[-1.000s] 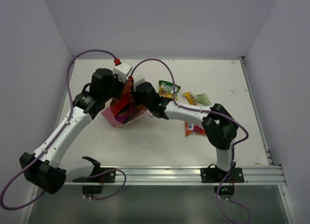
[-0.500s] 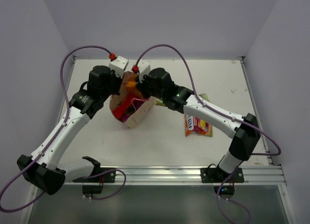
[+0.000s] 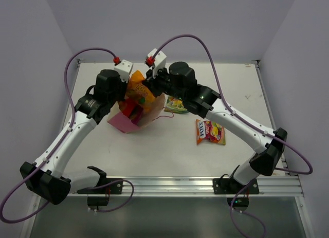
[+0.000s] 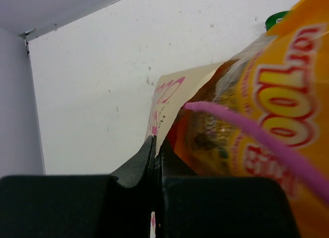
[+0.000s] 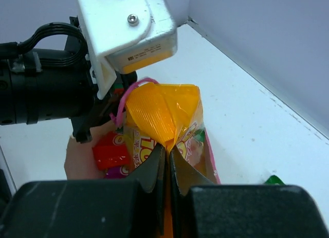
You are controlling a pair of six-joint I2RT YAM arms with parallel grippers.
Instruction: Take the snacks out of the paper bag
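On the left side, the left arm reaches over the counter [image 3: 169, 156] toward the far middle. The left fingers [image 4: 152, 148] are closed tight, and they pinch the rim of the paper bag [image 3: 123, 123] between them. In the left wrist view the thin wall of the bag goes straight into the line where the two fingers meet.

The paper bag is on the counter, left of the middle and near the far side. It is pink outside and tan inside, and it is tilted, not upright. A thin purple cord handle [image 4: 257, 136] lies across the front of the orange packet [image 3: 140, 89].

The orange packet stands half out of the mouth of the bag. Its top is above the rim and its lower part is inside. The right fingers [image 5: 162, 158] are closed on the upper edge of this packet and grip it from the right. The right arm comes from the right side in a long bend.

Inside the bag, beside the orange packet, a red packet [image 5: 110, 156] and a purple packet [image 5: 121, 171] are visible. They are low in the bag.

To the right of the bag, a green packet [image 3: 175, 105] lies flat on the counter, just beside the bag. Further right and nearer, a red and yellow packet [image 3: 209, 132] lies flat too, well apart from the bag.
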